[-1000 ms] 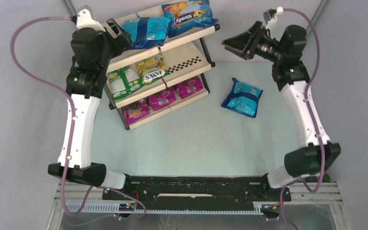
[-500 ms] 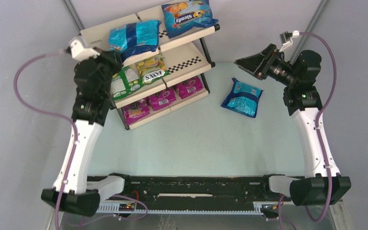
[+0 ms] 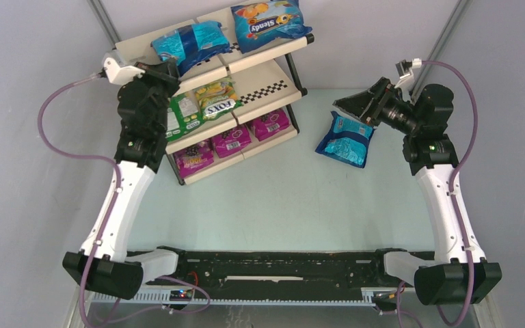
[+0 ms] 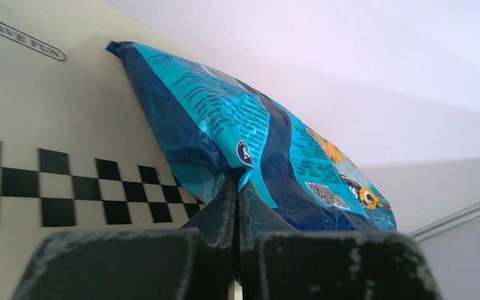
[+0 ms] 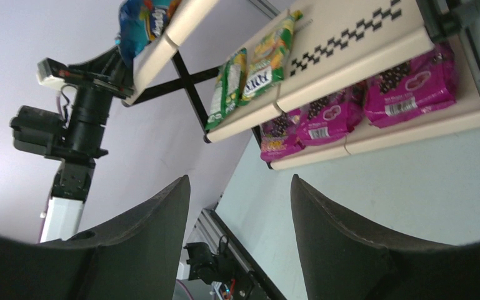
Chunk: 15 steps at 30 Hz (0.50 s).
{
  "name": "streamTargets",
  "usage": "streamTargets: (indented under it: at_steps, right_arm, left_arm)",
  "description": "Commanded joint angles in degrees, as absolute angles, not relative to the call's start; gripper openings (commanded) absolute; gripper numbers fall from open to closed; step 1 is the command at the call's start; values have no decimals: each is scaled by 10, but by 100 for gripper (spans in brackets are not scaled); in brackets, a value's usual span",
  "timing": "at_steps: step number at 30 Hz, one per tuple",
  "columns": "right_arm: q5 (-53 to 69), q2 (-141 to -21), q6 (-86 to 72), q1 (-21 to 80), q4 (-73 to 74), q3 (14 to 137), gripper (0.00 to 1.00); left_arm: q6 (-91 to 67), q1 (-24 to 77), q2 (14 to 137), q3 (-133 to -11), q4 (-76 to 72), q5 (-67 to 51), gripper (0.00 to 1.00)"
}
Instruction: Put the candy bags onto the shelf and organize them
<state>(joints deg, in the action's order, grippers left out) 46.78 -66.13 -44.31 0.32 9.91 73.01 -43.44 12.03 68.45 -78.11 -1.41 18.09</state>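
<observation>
- Candy bags (image 3: 217, 97): I see most of them on the shelf (image 3: 263, 83), upper left of centre in the overhead frame, and one off it on the desk (image 3: 280, 198).
- Top tier: a teal-blue bag (image 3: 191, 42) lies aslant on the left panel, its lower end reaching over the checkered strip (image 4: 69, 187). A blue bag with orange fruit art (image 3: 268, 24) lies just beside it on the right panel.
- Middle tier: green-yellow bags (image 3: 186, 109) sit side by side on the left half, labels facing up. The leftmost is partly hidden behind my left arm (image 5: 75, 125).
- Bottom tier: three magenta bags (image 3: 232, 139) with dark berries lie in a row, each close against the next.
- Desk: a second teal bag (image 3: 346, 139) lies flat, right of centre in the overhead frame, well apart from the shelf.
- Left gripper (image 3: 171, 67): it sits at the left end of the top tier, in the upper left of the overhead frame. The jaws are closed flat against each other. In the left wrist view their tips meet the lower edge of the teal-blue bag. I cannot tell whether any of its film is caught between them.
- Right gripper (image 3: 352, 106): the jaws are open with nothing between them. In the overhead frame it overlaps the upper edge of the second teal bag, and I cannot tell whether it touches. Its wrist view looks across the desk to the shelf's lower two tiers, in the upper right of that frame.
</observation>
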Motion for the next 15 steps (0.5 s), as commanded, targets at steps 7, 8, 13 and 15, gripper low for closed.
streamTargets:
  at_steps: [7, 8, 13, 15]
  right_arm:
    - [463, -628, -410, -21, 121, 704, 69]
    - [463, -627, -410, -22, 121, 702, 69]
    - [466, -625, -408, -22, 122, 689, 69]
    - [465, -622, -406, -23, 123, 685, 69]
  left_arm:
    - [-451, 161, 751, -837, -83, 152, 0]
    - [-446, 161, 755, -837, -98, 128, 0]
    - [-418, 161, 760, -836, -137, 30, 0]
    - [-420, 161, 758, -829, -144, 8, 0]
